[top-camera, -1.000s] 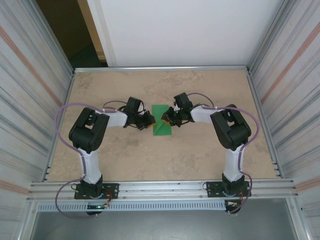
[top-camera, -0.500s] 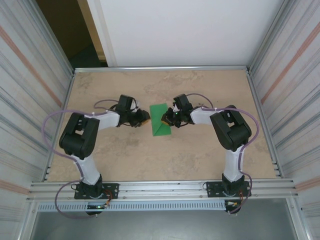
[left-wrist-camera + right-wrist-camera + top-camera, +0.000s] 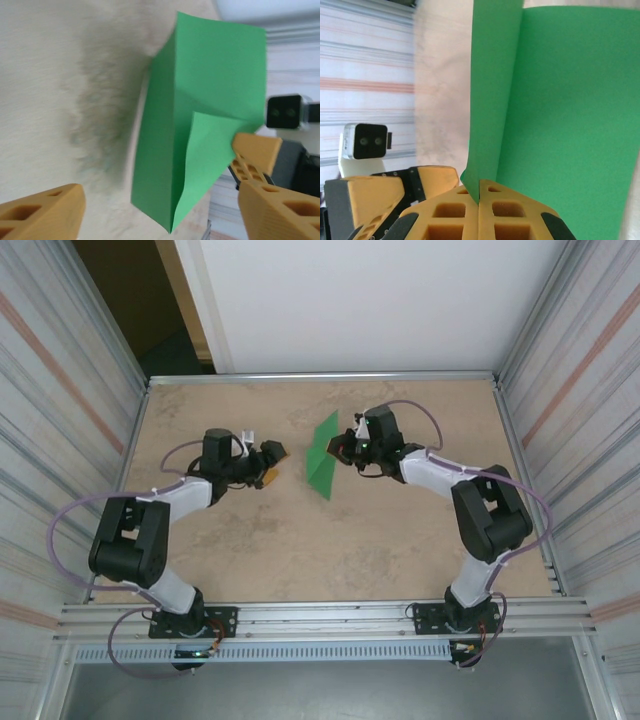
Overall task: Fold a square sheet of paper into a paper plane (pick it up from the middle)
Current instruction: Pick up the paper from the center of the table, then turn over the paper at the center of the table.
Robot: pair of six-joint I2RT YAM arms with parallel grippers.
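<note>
Paper sheet (image 3: 322,455), thin, bright green and part-folded, hangs on edge over the middle of the beige counter (image 3: 250,540). The right gripper (image 3: 341,448) is clamped on its rim, probably presenting it for regrasping. The left gripper (image 3: 271,463) waits nearby, jaws spread.

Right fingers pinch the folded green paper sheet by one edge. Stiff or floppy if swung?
Likely light and floppy: the thin green paper sheet is pinched at one edge by the right fingers. Its crease probably stiffens it somewhat; fast swings might flutter it.
</note>
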